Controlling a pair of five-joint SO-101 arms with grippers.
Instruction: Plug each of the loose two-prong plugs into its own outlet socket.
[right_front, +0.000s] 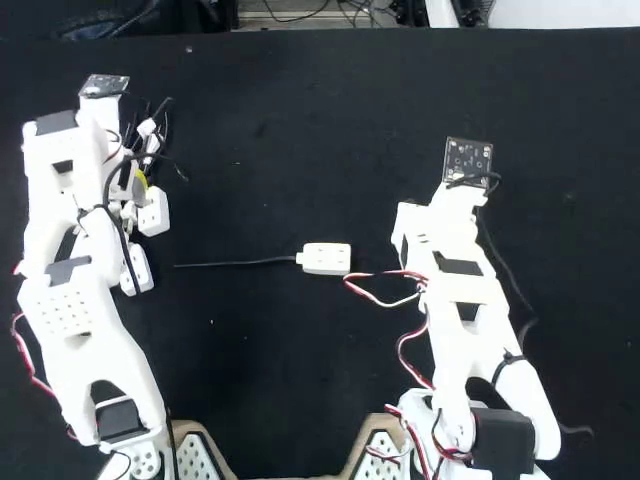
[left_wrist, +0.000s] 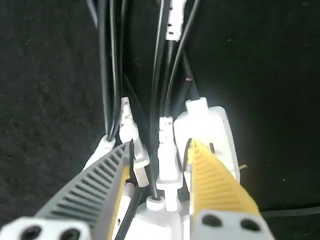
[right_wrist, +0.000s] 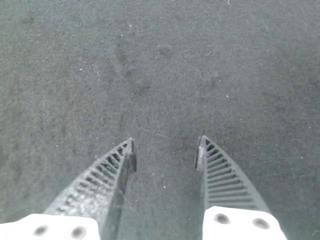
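- Your left claw sits with its fingers apart, one on each side of a white plug. Whether either pad touches the plug you cannot tell.
- Just beside the yellow-padded finger lies a white outlet socket, with black cables running away from the cluster across the worktop.
- From the high view, the left arm leans over that same bunch: two white blocks lie close together at its side, tangled with dark leads.
- A separate white corded connector lies between the two arms, its black cord trailing towards the left arm. You cannot tell from above whether it is a plug or a socket.
- Your right claw is partly open and holds nothing, hanging above bare black worktop well apart from the connector.
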